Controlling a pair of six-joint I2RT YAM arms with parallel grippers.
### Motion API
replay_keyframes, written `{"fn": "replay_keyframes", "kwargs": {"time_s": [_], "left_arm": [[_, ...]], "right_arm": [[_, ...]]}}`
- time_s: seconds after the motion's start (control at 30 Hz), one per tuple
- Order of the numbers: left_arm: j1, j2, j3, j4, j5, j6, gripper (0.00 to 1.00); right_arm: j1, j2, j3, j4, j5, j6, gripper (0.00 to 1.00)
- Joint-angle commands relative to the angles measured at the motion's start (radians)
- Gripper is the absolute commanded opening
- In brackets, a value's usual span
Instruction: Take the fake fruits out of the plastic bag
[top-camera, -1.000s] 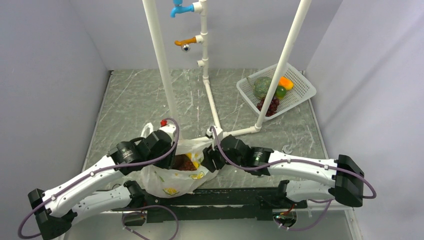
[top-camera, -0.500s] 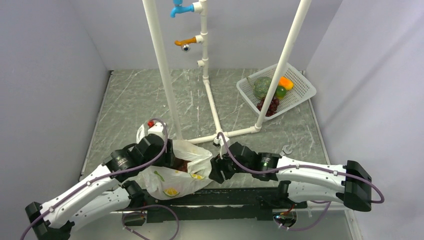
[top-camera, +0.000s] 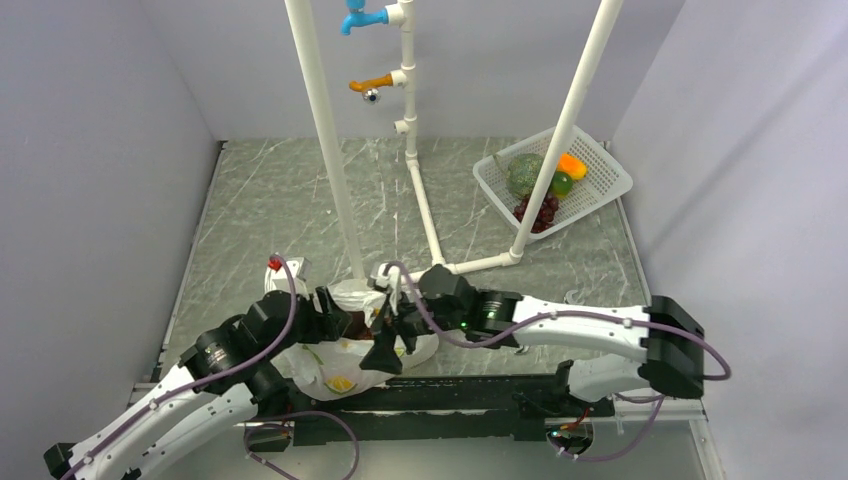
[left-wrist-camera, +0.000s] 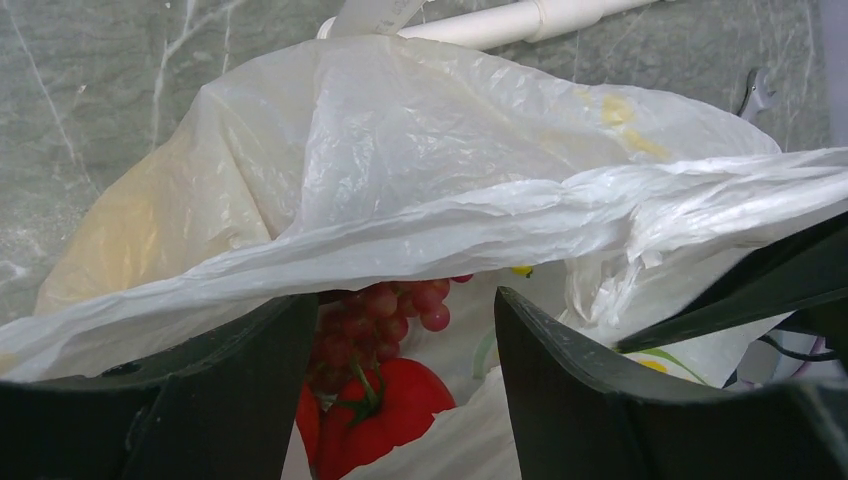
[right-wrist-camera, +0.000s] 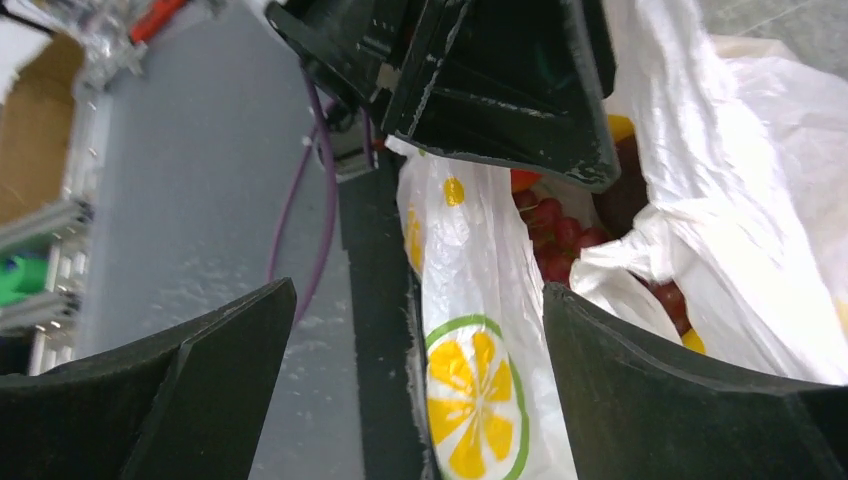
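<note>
**Top external:** The plastic bag (top-camera: 338, 368) lies crumpled on the marbled table (top-camera: 260, 200), with both arms bent over it. The left gripper (top-camera: 340, 325) is at the bag's left rim. The right gripper (top-camera: 388, 337) is at its right rim, black fingers angled down across the opening. A white pipe frame (top-camera: 325, 150) stands just behind the bag. A white basket (top-camera: 603, 165) sits well beyond it, to the far right.

**Left wrist:** The left gripper's jaws gape wide just below the bag's folded rim, which runs across both fingertips, and nothing is pinched between them. Inside the bag, framed by the fingers, a light red grape bunch (left-wrist-camera: 385, 312) rests above a red tomato (left-wrist-camera: 392, 410). A speck of yellow fruit (left-wrist-camera: 520, 270) peeps out under the rim.

**Right wrist:** The right gripper is spread very wide astride the bag's near wall, where a lemon-slice print (right-wrist-camera: 472, 400) faces the camera, and it grips nothing. The left gripper's fingers hang over the bag's mouth. Grapes and a bit of yellow fruit show inside.
</note>
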Motion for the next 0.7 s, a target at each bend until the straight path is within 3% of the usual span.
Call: {"fn": "replay_keyframes", "kwargs": {"time_s": [0.0, 0.17, 0.3, 0.47, 0.67], "left_arm": [[0.004, 0.028, 0.028, 0.053, -0.004, -0.015, 0.71], [0.008, 0.127, 0.035, 0.103, -0.022, 0.001, 0.71], [0.032, 0.195, 0.054, 0.089, -0.074, -0.002, 0.71], [0.081, 0.191, 0.041, 0.082, -0.097, -0.018, 0.72], [0.117, 0.139, -0.005, 0.101, -0.015, -0.009, 0.75]], "right_arm": [[0.046, 0.096, 0.054, 0.109, -0.004, -0.152, 0.90], [0.147, 0.168, 0.054, 0.075, 0.100, -0.220, 0.53], [0.243, 0.190, -0.025, 0.105, 0.143, -0.196, 0.33], [0.311, 0.229, -0.135, 0.149, 0.203, -0.153, 0.26], [0.313, 0.224, -0.160, 0.155, 0.267, -0.130, 0.30]]}}
